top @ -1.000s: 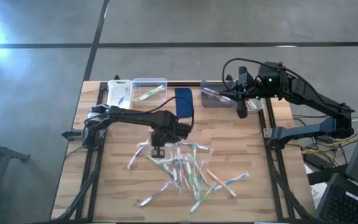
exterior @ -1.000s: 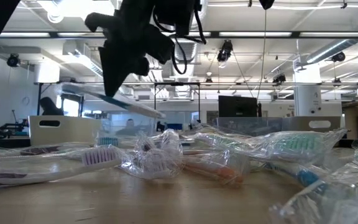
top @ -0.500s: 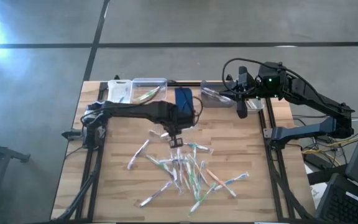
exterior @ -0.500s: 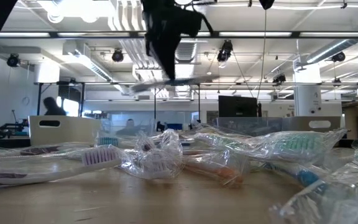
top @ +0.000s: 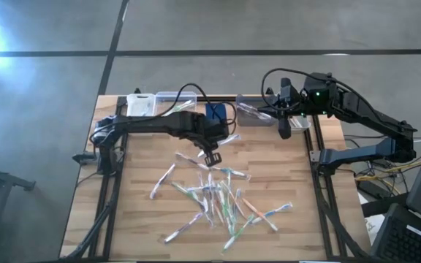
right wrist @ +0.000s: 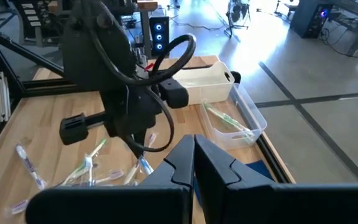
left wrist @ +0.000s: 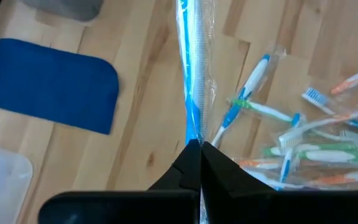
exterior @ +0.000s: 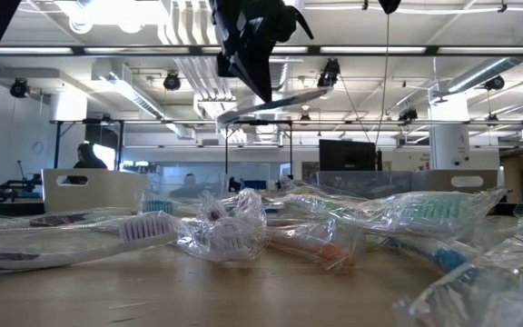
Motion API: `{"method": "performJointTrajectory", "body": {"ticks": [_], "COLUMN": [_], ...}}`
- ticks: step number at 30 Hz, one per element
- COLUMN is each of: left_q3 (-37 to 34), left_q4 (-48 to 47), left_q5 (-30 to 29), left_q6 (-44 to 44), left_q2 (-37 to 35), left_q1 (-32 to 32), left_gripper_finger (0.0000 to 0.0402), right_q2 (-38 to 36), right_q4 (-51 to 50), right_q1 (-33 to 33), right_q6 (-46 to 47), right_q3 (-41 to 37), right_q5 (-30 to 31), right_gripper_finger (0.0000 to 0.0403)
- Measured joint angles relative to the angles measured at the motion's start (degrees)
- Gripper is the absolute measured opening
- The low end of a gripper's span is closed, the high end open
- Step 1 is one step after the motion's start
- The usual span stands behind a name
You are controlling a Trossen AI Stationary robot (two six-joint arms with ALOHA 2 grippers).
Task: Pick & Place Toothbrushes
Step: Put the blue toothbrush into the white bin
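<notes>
Readable text: none in any view.
Toothbrushes [top: 214,193]: wrappers carry no lettering that can be made out.
Blue pad [left wrist: 48,84]: plain, no print.
Bins [right wrist: 229,121]: no labels to be seen.
Tabletop [top: 145,219]: bare wood, no marks or numbers.
Room screens beyond the tabletop [exterior: 348,154]: dark, nothing legible.
Arms: no brand or number readable; only a small green light [top: 317,93] on the right arm.

A dark blue pad [top: 215,114] lies among clear bins [top: 175,100] on the wooden table [top: 137,190]
</notes>
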Motion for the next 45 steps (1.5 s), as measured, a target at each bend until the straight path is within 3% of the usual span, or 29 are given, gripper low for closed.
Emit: {"method": "performJointTrajectory", "body": {"ticks": [5, 10, 18, 22, 25, 28, 33, 39, 42, 45], "left_q3": [-0.07, -0.11, -0.11, -0.11, -0.11, -0.11, -0.03, 0.0, 0.0, 0.0], "left_q4": [2.2, 5.84, 12.6, 18.4, 21.02, 21.3, 21.05, 21.5, 21.55, 22.65], "left_q5": [-0.01, 0.05, 0.12, 0.1, 0.05, 3.79, 15.49, 33.15, 38.92, 43.22], "left_q6": [0.12, -0.31, -4.87, -9.22, -14.23, -20.85, -30.09, -43.36, -50.19, -55.36], "left_q2": [-1.51, -3.89, -9.85, -12.55, -14.2, -15.69, -17.33, -16.24, -15.05, -13.91], "left_q1": [0.14, 0.46, 1.84, 3.11, 4.39, 6.43, 10.5, 14.76, 16.0, 17.14], "left_gripper_finger": [0.0, 0.0, 0.0, 0.0, 0.0, 0.0, 0.0, 0.0, 0.0, 0.0], "right_q2": [0.0, 0.0, 0.21, 0.56, 0.73, 0.62, 0.53, 1.55, 1.81, 2.31], "right_q4": [0.01, 0.04, 3.44, 6.65, 6.67, 6.83, 7.25, 7.25, 7.43, 7.36], "right_q1": [-0.01, -0.02, 0.02, 0.02, 0.02, 0.54, 2.9, 6.83, 8.81, 9.88], "right_q6": [-0.67, -8.91, -7.72, -3.22, -5.47, -16.1, -40.75, -65.84, -77.92, -83.42], "right_q3": [0.0, 0.0, 0.0, 0.01, 0.02, 0.02, 0.7, 1.88, 2.05, 1.78], "right_q5": [0.01, 0.0, -0.02, -0.24, -0.37, -0.5, 0.83, 15.23, 23.69, 26.86], "right_gripper_finger": [0.0008, 0.0008, 0.0008, 0.0008, 0.0008, 0.0008, 0.0008, 0.0008, 0.001, 0.0023]}}
